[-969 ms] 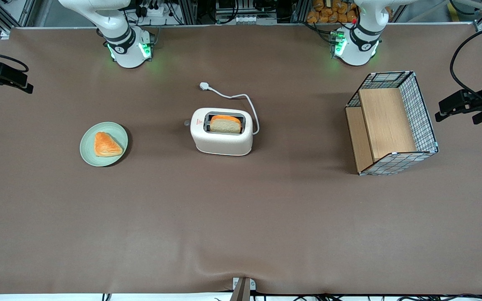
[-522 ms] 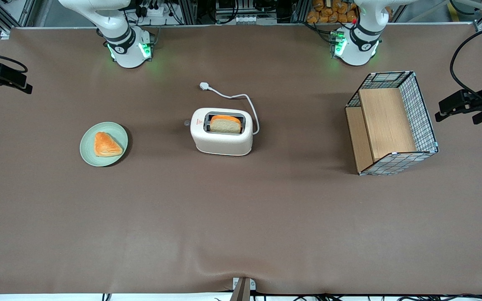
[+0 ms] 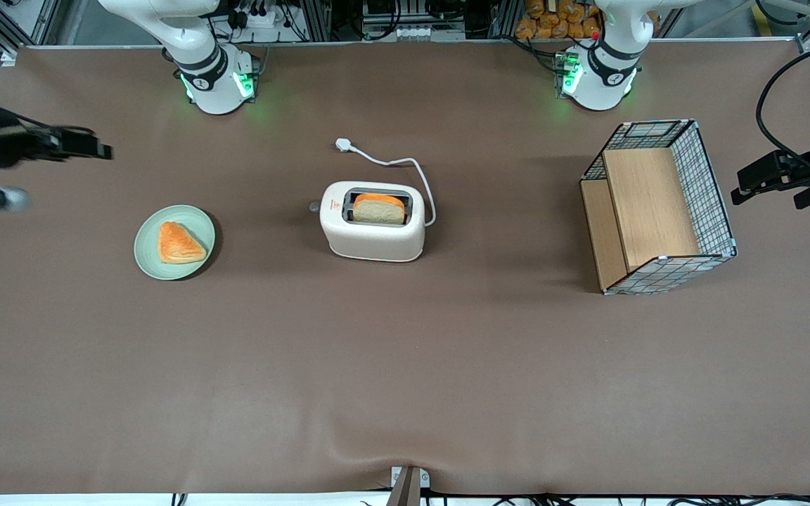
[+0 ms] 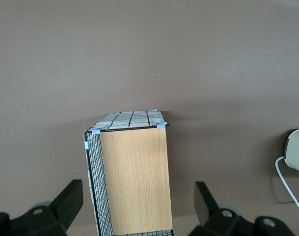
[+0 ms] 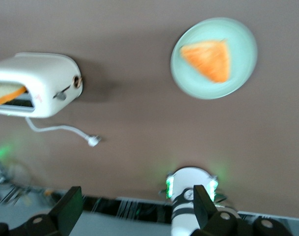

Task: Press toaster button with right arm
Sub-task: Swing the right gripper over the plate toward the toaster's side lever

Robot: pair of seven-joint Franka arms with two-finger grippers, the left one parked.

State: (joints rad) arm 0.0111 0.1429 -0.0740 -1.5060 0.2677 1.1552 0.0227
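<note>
The cream-white toaster (image 3: 373, 235) stands mid-table with a slice of bread (image 3: 379, 209) in its slot. Its small grey button (image 3: 314, 207) sticks out of the end that faces the working arm's end of the table. The right wrist view shows the toaster (image 5: 43, 81) and the button (image 5: 61, 96) too. My right gripper (image 3: 99, 150) hovers over the working arm's end of the table, well apart from the toaster. The gripper (image 5: 137, 194) is open, fingers (image 5: 70, 204) wide apart with nothing between them.
A green plate (image 3: 148, 256) with a pastry (image 3: 178, 243) lies between gripper and toaster, nearer the front camera than the gripper. The white cord and plug (image 3: 343, 145) trail from the toaster toward the arm bases. A wire-and-wood basket (image 3: 658, 207) stands toward the parked arm's end.
The right gripper has swung in from the table's edge toward the plate and toaster, reaching farther over the table. Toaster, plate and basket have not moved.
</note>
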